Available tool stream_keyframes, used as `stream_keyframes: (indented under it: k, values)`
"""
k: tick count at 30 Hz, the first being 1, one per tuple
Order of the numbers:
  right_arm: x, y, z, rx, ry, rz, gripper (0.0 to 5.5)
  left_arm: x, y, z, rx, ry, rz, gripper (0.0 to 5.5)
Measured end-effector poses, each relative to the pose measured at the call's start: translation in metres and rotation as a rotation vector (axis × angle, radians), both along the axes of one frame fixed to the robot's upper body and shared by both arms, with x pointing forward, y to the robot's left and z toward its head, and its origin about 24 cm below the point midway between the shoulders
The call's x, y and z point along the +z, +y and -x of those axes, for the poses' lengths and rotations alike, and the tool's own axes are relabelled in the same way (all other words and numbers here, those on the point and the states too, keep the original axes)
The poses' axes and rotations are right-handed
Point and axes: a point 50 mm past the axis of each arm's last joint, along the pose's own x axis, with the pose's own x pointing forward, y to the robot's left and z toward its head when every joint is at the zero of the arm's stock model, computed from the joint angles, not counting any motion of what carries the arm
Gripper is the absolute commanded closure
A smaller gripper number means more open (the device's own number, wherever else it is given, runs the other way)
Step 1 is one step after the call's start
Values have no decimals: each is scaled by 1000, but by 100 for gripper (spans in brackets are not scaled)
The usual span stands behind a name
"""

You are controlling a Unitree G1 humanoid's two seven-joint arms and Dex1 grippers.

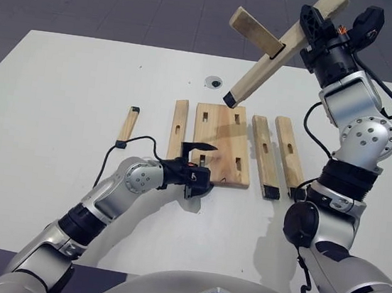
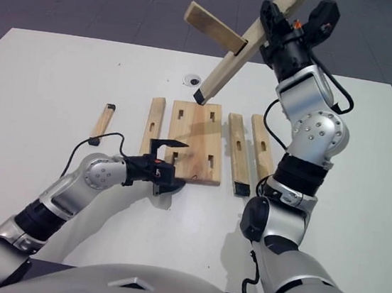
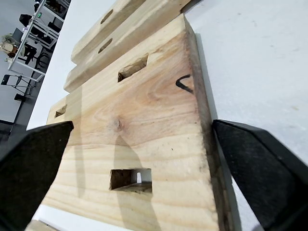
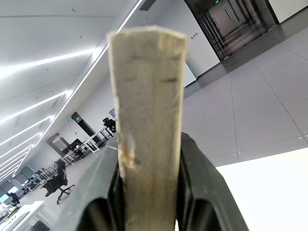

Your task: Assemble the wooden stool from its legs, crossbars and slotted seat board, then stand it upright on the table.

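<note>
One pale leg (image 1: 262, 72), crossbar (image 1: 257, 31) attached, clamped in right end effector (image 1: 310, 23); left end effector (image 1: 204, 167) spread wide.

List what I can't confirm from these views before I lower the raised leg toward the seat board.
Crossbar depth in the held leg: head views, the leg hides the joint's far side.
Seat board near left corner: head views, the left gripper covers it.
Whether the left gripper's fingers touch the board: left wrist view, too close to tell.
Table below the held leg: right wrist view, the leg blocks it.
</note>
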Motion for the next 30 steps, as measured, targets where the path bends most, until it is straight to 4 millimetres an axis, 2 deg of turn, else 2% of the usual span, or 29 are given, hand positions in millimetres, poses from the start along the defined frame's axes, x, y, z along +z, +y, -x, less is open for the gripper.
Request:
stream_keyframes:
  k: [4,10,15,20,22,26,30]
  values:
    - [-1,2,2,-1,-4,-16,450,1,-5,-6,10,-15,27,10]
    - [0,1,3,-9,-17,-23,450,-1,0,-21,63,-62,20,10]
    - [0,3,3,-1,-19,-21,450,0,-7,-23,76,-57,82,10]
    - [-3,2,8,-6,-19,-29,450,46,-19,-17,56,-25,352,10]
    - [-4,-1,13,-23,-15,-37,450,66,-8,-19,106,-4,440,10]
    - [-2,-5,29,-93,-36,-16,450,107,29,-23,256,84,722,10]
    - [-17,-6,48,-183,-30,68,450,137,84,-43,575,32,1092,10]
